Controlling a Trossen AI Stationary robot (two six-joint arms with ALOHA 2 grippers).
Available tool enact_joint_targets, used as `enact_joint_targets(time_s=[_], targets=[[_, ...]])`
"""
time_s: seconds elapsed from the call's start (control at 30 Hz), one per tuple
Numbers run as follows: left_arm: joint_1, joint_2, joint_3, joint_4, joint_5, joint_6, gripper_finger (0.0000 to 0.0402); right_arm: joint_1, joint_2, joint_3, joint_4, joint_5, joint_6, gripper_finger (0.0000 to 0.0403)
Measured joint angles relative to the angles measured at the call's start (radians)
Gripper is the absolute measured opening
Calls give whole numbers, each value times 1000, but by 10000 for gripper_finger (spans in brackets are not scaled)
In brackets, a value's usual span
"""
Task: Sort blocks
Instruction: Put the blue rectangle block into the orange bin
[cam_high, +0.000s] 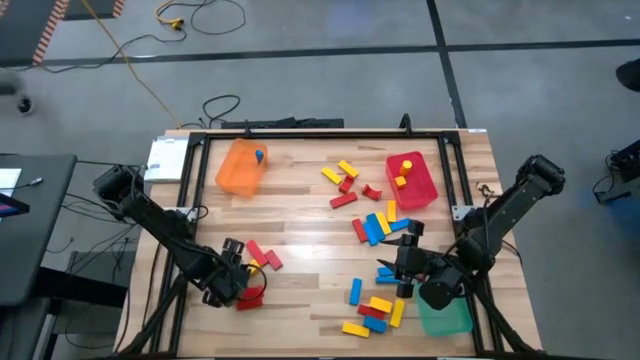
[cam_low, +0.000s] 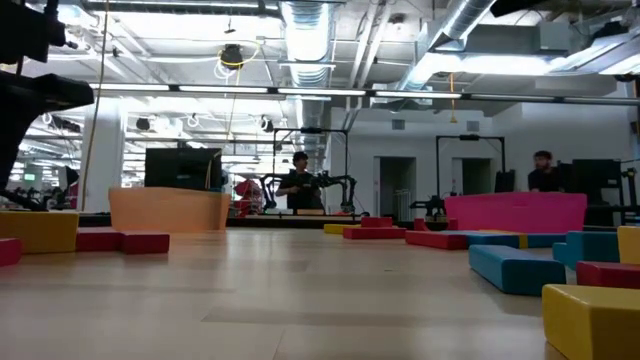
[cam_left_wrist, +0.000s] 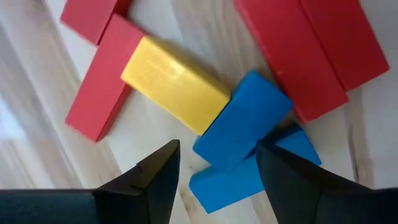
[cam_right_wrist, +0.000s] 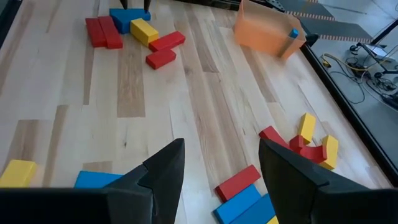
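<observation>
Sorting has barely begun: one blue block sits in the translucent orange tray, two yellow ones in the red tray. Most small oblong blocks lie loose on the wooden table. The left gripper hangs spread over a blue block near-left; the right gripper is spread, holding nothing.

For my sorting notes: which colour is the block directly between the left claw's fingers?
Blue. The block sits between the open left claw, clearest in the left wrist view.

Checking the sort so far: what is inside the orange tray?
One blue block shows inside the orange tray, leaning at its far-right wall; the right wrist view shows it too. The rest of the tray's floor looks bare, though its near wall may hide a little.
</observation>
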Motion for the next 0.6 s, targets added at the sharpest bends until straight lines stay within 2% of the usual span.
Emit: enact_joint_targets(time_s=[0.17, 0.33, 0.6], targets=[[40, 3, -1, 5, 49, 67, 206, 0, 0, 0, 2, 0, 0, 221], [73, 66, -10, 15, 135, 137, 206, 1, 0, 0, 4, 0, 8, 221], [92, 123, -13, 26, 130, 158, 200, 12, 0, 0, 3, 0, 24, 221]])
